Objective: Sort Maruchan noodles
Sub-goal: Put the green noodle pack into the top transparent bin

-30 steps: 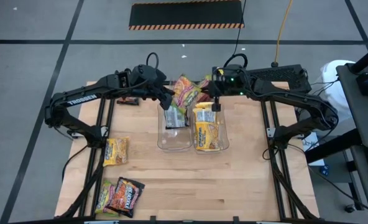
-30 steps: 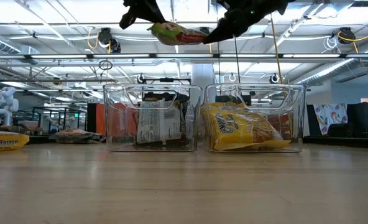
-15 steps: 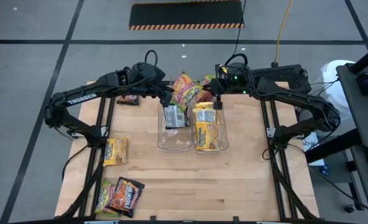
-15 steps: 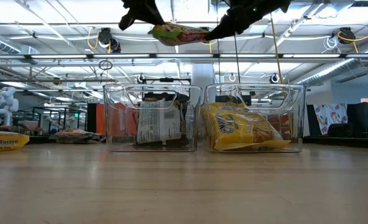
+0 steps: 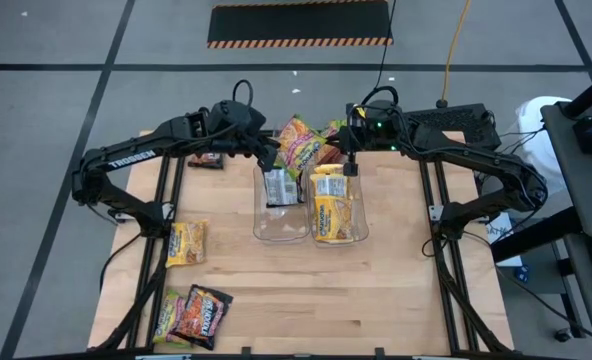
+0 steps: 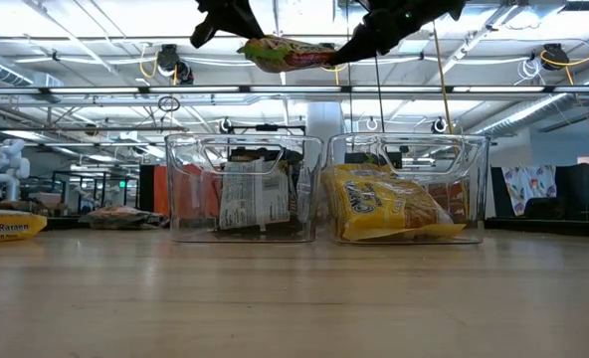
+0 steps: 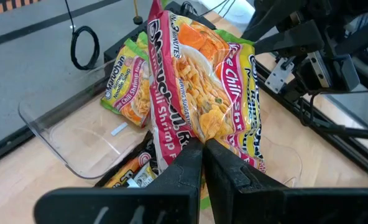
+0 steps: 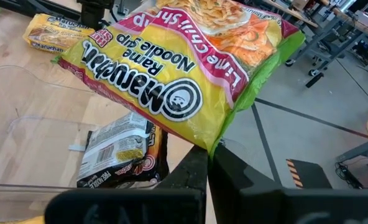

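Two tools share one pink-green packet [image 5: 298,146] of Maruchan noodles above the counter [image 5: 376,290]; the left tool [image 7: 202,146] pinches one edge with fingers nearly closed, the right tool [image 8: 207,155] clamps the opposite green-edged corner, fully closed; beneath them stand two clear bins [image 6: 243,189], dark packets in one, yellow packets [image 6: 389,209] in the other; if either arm pulls away without the other releasing, the wrapper could tear or slip free and drop behind the bins.

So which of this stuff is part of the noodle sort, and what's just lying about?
Job:
- pink-green packet, pinched by left gripper and right gripper
- left bin, right bin
- loose packets

Lying about:
- striped floor mat
- yellow cable
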### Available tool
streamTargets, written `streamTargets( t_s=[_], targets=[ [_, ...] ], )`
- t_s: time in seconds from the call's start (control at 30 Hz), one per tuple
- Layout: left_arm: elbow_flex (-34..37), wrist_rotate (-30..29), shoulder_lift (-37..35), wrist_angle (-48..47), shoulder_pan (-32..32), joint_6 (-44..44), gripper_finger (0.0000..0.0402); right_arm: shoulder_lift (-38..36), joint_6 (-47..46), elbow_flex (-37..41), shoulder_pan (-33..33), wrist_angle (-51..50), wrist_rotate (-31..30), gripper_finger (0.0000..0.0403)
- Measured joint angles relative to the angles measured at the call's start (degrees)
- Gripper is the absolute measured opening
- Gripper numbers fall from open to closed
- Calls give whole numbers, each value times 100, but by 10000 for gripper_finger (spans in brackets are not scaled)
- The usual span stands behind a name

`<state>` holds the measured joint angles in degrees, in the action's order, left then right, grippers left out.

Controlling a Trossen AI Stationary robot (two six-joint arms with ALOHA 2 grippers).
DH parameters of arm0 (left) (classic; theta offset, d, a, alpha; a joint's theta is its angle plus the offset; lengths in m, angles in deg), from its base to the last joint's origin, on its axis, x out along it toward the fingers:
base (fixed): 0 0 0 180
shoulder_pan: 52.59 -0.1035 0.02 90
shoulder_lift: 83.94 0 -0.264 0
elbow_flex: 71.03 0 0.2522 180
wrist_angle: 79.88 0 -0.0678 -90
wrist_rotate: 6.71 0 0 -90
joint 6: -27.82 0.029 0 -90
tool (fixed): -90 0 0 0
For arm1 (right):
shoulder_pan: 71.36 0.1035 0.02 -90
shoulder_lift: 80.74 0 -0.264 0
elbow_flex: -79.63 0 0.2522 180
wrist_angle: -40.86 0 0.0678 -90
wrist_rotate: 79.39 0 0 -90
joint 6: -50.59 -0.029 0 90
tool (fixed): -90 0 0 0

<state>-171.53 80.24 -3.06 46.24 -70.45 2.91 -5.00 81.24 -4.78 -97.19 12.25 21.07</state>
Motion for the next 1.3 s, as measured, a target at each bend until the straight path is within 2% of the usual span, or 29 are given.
streamTargets(
  t_s=[0.23,0.6,0.73,0.93,1.3],
  targets=[
    [0,4,0,4,-1,71,22,0,1,0,0,0,2,0],
    [2,175,470,70,-1,283,92,0,0,0,-4,-11,2,0],
    [4,173,500,72,-1,459,95,0,-9,0,-2,-11,-25,0],
    [4,151,316,55,-17,807,95,4,-9,2,-9,-75,-581,0],
    [0,-4,-42,6,-45,1093,95,4,2,7,-21,-77,-590,0]
  ],
)
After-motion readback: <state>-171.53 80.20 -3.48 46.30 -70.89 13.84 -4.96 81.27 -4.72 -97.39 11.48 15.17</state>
